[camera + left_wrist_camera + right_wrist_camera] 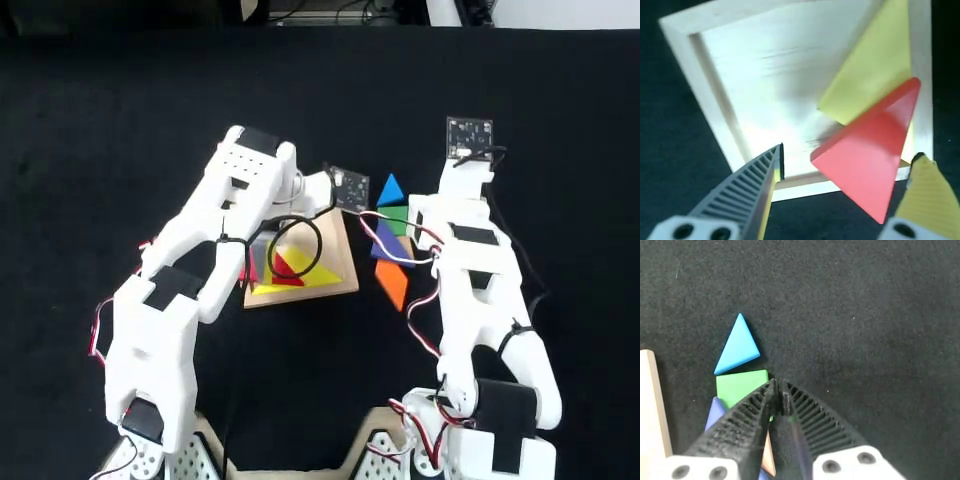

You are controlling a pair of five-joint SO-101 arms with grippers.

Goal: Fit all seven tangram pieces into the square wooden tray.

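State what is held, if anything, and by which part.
Nothing is held: left gripper open around the red triangle, right gripper shut empty over the green square.

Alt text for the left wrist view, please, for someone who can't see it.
The left claw hangs open over the square wooden tray, with a red triangle tilted between its fingers, overlapping a yellow triangle that lies in the tray along one wall. Black tabletop surrounds the tray.
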